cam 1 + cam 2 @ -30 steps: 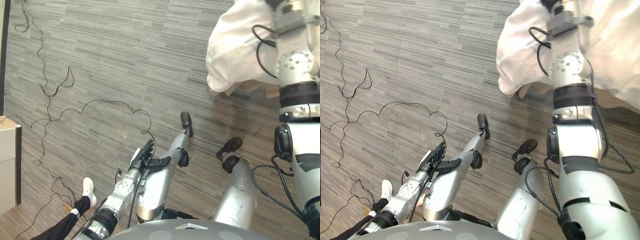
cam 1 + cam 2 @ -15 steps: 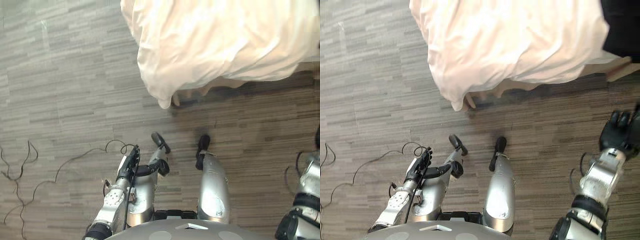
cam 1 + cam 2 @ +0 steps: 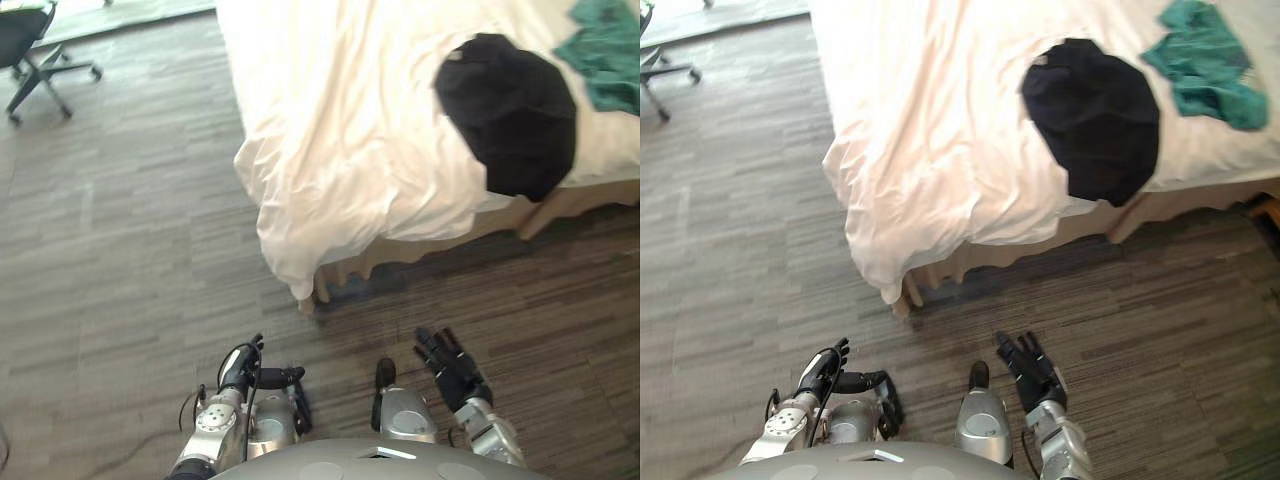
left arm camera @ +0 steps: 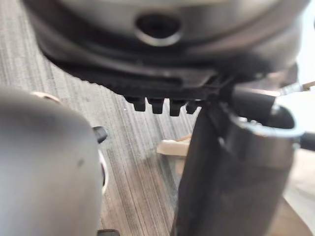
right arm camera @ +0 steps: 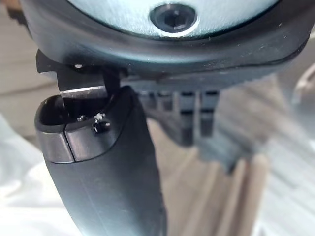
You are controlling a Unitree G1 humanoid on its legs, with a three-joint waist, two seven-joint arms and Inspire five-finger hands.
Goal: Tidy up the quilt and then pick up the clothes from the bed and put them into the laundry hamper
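1. One big cream-white rumpled quilt covers the bed, and its near-left corner hangs down towards the grey wood-plank floor
2. One black garment lies in a rounded heap on the quilt, right at the bed's near edge and drooping over it a bit
3. One crumpled teal-green garment lies on the quilt too, just beside the black one on its right
4. One black office chair on castors stands at the far left, well apart from the bed
5. Two dark hands, both low over the floor. The left hand has loosely straight fingers, thumb sticking out, nothing in it. The right hand has its fingers spread straight and is empty too
6. Versus half a second ago, the camera's swung round. More of the bed shows, the black garment shows whole, and the teal one and the chair have come into view. The right hand was out at the right edge and now sits nearer the middle
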